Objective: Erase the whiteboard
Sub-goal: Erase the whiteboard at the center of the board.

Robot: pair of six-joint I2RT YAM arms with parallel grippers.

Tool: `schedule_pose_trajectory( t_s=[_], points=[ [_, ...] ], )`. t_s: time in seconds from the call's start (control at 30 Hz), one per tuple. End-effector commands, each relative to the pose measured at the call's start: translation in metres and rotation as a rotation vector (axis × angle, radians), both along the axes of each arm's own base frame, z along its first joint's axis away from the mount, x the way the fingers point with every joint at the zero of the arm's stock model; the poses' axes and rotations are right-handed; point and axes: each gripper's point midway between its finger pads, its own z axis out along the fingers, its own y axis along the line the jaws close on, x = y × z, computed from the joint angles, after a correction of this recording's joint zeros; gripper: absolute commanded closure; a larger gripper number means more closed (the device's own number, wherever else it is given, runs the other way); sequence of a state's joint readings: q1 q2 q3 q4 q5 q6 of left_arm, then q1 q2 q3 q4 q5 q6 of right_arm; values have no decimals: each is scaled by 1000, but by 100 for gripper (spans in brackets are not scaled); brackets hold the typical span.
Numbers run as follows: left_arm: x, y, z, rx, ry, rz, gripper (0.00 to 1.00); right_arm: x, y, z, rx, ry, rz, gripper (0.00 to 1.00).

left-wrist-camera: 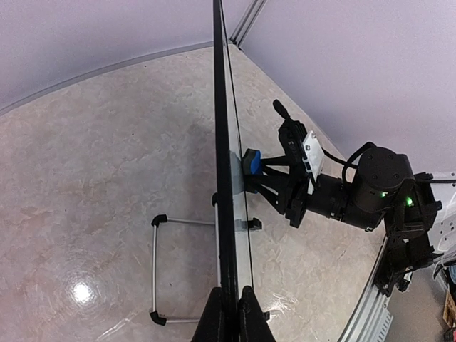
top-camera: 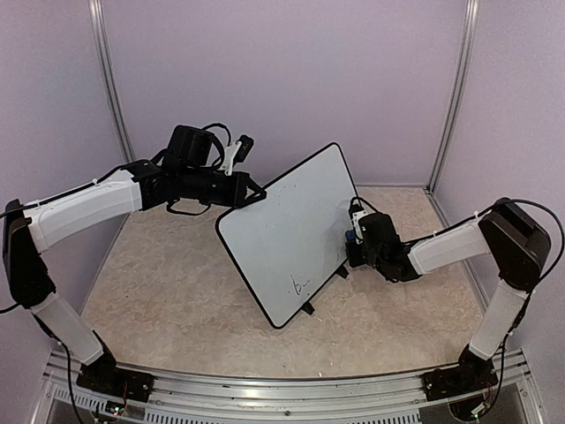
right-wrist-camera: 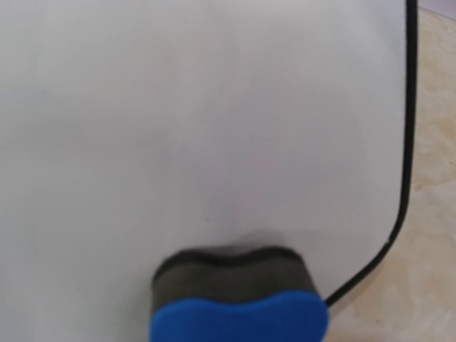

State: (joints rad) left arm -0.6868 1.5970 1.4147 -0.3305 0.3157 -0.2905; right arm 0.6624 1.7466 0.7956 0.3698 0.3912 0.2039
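Whiteboard (top-camera: 282,238) stands tilted on its lower edge at the middle of the worktop (top-camera: 177,283). My left arm reaches in from 9 o'clock, and my left claw (top-camera: 256,196) is clamped tight on the black rim at the 10 o'clock corner. My right arm comes in low from 3 o'clock; my right claw (top-camera: 353,240) pinches a blue eraser (left-wrist-camera: 251,162), pressed against the white face near its 3 o'clock edge. One small dark mark (top-camera: 301,284) sits toward 6 o'clock on the face
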Motion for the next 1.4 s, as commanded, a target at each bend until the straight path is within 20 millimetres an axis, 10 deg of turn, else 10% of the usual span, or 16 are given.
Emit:
schedule_pose_trajectory(
  t_s=[0.0, 1.37],
  points=[
    [-39, -37, -12, -3, -9, -234, 100, 2, 30, 8, 85, -11, 124, 70],
    [-30, -36, -25, 12, 28, -197, 100, -93, 116, 1, 296, 5, 493, 71]
  ],
)
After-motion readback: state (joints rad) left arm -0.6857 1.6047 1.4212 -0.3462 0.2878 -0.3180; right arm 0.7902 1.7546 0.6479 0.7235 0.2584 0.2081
